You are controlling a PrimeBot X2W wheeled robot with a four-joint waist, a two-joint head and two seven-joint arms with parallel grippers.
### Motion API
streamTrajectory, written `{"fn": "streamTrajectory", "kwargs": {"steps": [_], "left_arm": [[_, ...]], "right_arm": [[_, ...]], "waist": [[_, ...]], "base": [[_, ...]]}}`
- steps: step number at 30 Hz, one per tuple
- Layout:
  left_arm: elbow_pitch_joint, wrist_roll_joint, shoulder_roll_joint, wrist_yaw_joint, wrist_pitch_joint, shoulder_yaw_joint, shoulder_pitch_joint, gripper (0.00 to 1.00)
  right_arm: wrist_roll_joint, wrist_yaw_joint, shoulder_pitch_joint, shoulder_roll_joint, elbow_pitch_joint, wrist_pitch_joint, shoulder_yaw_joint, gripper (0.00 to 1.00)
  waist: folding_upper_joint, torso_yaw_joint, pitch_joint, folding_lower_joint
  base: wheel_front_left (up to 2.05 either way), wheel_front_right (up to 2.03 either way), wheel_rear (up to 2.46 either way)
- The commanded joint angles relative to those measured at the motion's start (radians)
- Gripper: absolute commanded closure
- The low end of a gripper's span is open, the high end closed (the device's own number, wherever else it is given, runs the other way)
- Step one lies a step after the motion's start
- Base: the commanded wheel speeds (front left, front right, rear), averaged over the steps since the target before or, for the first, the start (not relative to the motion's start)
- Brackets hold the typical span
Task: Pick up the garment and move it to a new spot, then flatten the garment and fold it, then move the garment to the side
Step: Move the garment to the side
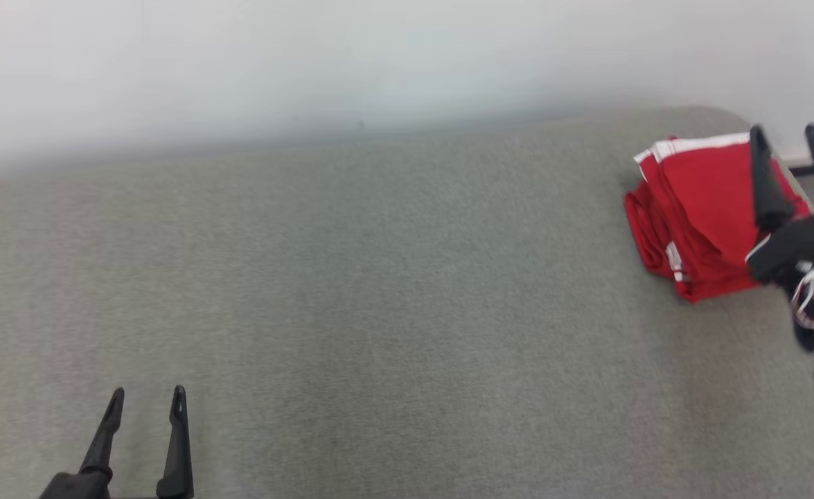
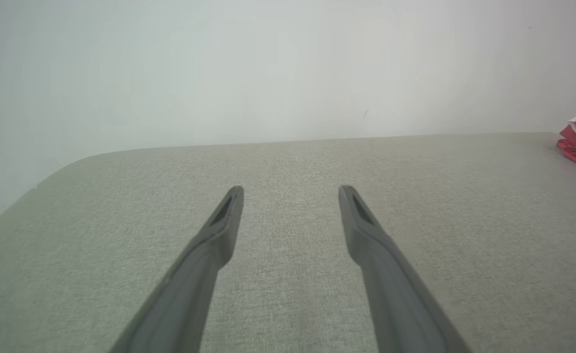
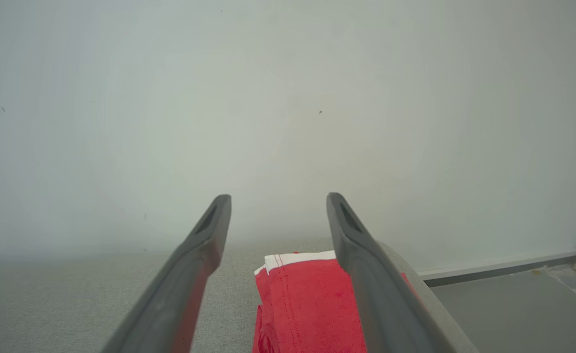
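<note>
Nearest, at the near left of the padded tabletop (image 1: pixel 379 312), the left gripper (image 1: pixel 148 391) hovers low over bare grey-green fabric. Its two dark fingers are spread wide, with nothing between them. In the left wrist view the same fingers (image 2: pixel 204 255) point across the woven surface toward the far edge, and the table's far left corner is rounded.

Farther back on the right, the right gripper (image 1: pixel 785 132) reaches in from the right edge, its black mount and a few thin wires showing behind it. Its fingers are also spread wide and pinch nothing. In the head view they overlap the right part of the folded red garment (image 1: pixel 697 208).

The garment lies in a compact stack at the far right of the table, close to the rounded far right corner. It has white trim along its far edge and a white stripe on its near left fold. In the right wrist view it lies below the fingers, and the right finger (image 3: pixel 366 284) crosses over its right side. Whether that finger touches the cloth cannot be told.

Beyond the table stands a plain pale wall (image 1: pixel 310 55). To the right of the table are a grey floor (image 3: pixel 513 304) and a white baseboard (image 3: pixel 503 267).
</note>
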Motion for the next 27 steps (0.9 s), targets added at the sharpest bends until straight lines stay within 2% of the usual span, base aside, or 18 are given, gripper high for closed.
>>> {"fn": "streamTrajectory", "kwargs": {"steps": [1, 7, 12, 18, 27], "left_arm": [[0.004, -0.008, -0.001, 0.005, -0.008, 0.002, 0.010, 0.00], [0.010, -0.012, -0.007, 0.010, -0.013, 0.003, 0.024, 0.00], [0.019, -0.014, -0.012, 0.017, -0.016, 0.005, 0.035, 0.00], [0.023, -0.015, -0.019, 0.027, -0.019, 0.007, 0.049, 0.00], [0.036, 0.000, -0.019, 0.044, -0.022, 0.011, 0.060, 0.00]], "right_arm": [[-0.040, -0.002, 0.054, 0.023, -0.040, -0.001, -0.039, 0.00], [-0.256, -0.002, 0.295, 0.142, -0.263, -0.001, -0.282, 0.00], [-0.399, -0.002, 0.477, 0.271, -0.418, -0.001, -0.390, 0.00], [-0.474, -0.002, 0.642, 0.387, -0.558, -0.001, -0.398, 0.00], [-0.533, -0.002, 0.838, 0.458, -0.682, -0.001, -0.364, 0.00]], "waist": [[0.0001, 0.041, -0.043, 0.0003], [0.0001, 0.075, -0.077, 0.0003], [0.0001, 0.097, -0.105, 0.0003], [0.0001, 0.111, -0.122, 0.0003], [0.0001, 0.119, -0.143, 0.0003]], "base": [[0.00, 0.00, 0.00], [0.00, 0.00, 0.00], [0.00, 0.00, 0.00], [0.00, 0.00, 0.00], [0.00, 0.00, 0.00]]}}
